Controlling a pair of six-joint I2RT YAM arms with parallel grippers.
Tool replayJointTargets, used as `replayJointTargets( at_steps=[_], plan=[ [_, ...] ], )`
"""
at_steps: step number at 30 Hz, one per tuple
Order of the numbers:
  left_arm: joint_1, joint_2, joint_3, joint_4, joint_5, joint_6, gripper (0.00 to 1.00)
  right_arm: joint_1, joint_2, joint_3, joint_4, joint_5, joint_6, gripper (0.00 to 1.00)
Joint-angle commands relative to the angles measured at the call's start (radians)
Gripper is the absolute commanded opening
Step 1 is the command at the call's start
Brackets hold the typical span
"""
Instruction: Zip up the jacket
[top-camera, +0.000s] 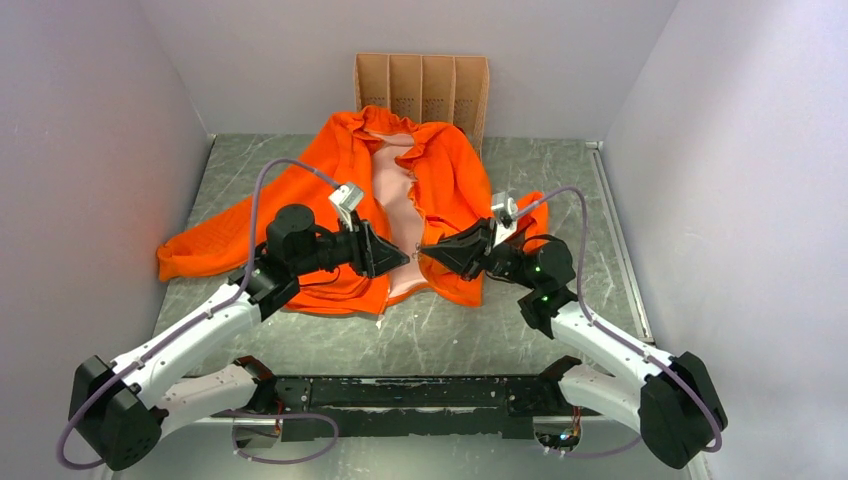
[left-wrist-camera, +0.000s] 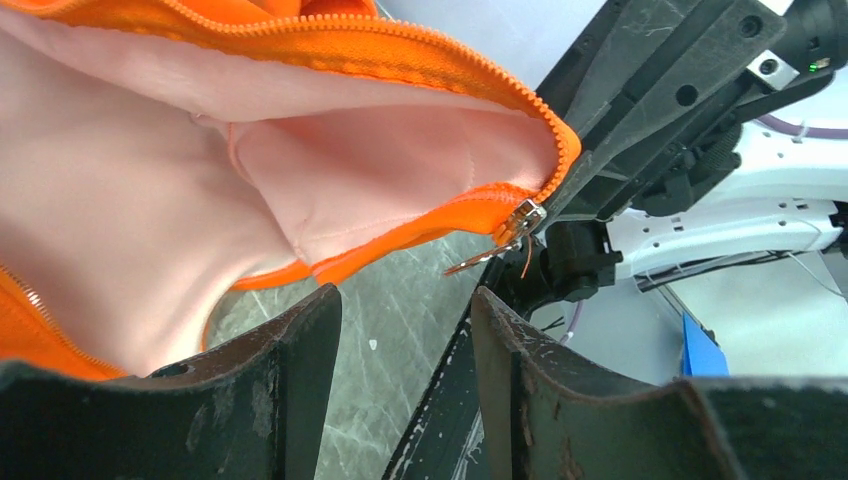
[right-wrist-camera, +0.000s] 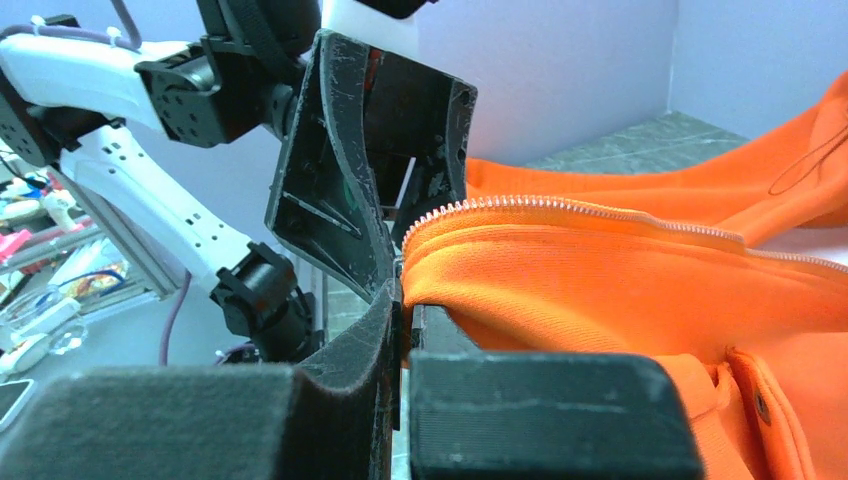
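Grey marbled tabletop (top-camera: 440, 335) between white walls carries the large bright orange fabric jacket (top-camera: 455, 180), spread open toward the far edge, pale pink lining (top-camera: 395, 190) upward and its collar near a brown cardboard divider (top-camera: 422, 90). Your right gripper (top-camera: 432, 251) is clenched on the bottom corner of one front panel, lifting it so the small metal zipper slider (left-wrist-camera: 520, 222) and its pull tab (left-wrist-camera: 470, 265) hang clear. Your left gripper (top-camera: 398, 256) faces that slider from just beside it, jaws parted and holding nothing, probably lined up to take the tab. The zipper halves are not yet joined.
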Motion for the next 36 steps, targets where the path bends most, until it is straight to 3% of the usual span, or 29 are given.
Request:
replayJointTargets(
  at_steps=[1,21,36],
  plan=[
    [-0.004,0.009,-0.003,0.11,0.104,0.004,0.55,-0.011,-0.001,-0.018,0.148,-0.052,0.057,0.0],
    [-0.005,0.118,-0.058,0.403,0.332,-0.137,0.53,-0.033,-0.012,-0.047,0.211,-0.065,0.141,0.0],
    [-0.005,0.153,-0.059,0.483,0.392,-0.167,0.48,-0.037,0.036,-0.047,0.292,-0.101,0.211,0.0]
  ],
)
